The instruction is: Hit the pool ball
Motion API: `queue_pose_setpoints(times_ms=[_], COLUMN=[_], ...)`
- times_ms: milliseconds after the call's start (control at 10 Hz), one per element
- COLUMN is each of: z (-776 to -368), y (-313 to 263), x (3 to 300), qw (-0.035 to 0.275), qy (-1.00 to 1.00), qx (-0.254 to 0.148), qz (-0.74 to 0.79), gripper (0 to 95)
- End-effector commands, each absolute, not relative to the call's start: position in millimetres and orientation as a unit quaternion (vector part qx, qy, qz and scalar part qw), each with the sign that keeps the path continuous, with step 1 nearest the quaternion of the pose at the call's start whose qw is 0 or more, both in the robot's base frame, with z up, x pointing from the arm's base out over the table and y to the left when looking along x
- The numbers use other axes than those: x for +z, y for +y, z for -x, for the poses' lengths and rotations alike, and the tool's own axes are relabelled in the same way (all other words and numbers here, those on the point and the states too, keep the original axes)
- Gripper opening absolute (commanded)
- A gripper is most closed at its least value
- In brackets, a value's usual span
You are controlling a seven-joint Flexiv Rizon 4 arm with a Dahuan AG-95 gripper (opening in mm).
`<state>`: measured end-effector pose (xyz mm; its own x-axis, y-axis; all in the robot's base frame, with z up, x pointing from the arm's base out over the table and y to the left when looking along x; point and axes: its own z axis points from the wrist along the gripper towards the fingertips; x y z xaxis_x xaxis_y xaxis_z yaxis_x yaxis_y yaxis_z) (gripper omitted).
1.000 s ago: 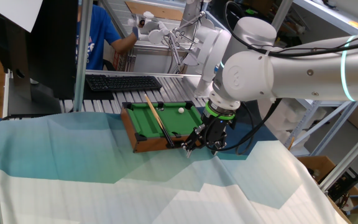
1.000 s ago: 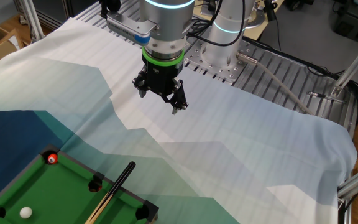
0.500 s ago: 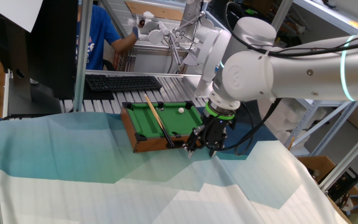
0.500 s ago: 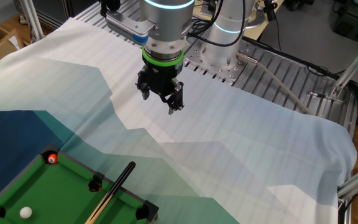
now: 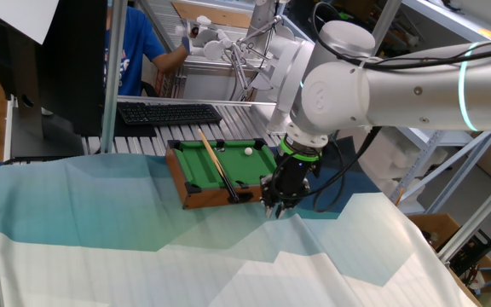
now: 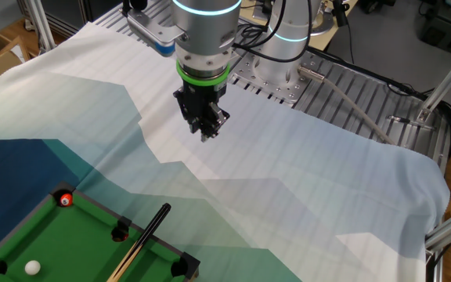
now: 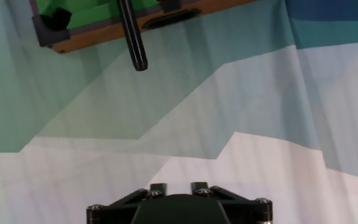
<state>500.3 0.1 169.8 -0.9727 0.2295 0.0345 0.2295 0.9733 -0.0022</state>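
From one fixed view the gripper (image 5: 274, 205) hangs just off the near end of the mini pool table (image 5: 196, 194), with the cue (image 5: 214, 164) lying across the felt and the pool ball (image 5: 249, 151) way up by the far rail. The other fixed view shows the fingers pinched together on nothing, over bare cloth (image 6: 304, 188) — white ball near the table's corner, red ball (image 6: 66, 200) apart. Hand view only catches the cue's butt poking past the table edge, so a sloppy grab there could knock it askew.
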Motion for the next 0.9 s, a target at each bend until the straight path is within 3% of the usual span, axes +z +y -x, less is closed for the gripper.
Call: queue_pose_setpoints(times_ms=[100,900], z=[-500.0,-510.5], y=[0.1,2.6], x=[169.8,166.8], qw=[0.018,0.015], qy=[-0.993,-0.993], qx=[-0.001,-0.001], qz=[0.115,0.115], gripper=[0.0,0.0])
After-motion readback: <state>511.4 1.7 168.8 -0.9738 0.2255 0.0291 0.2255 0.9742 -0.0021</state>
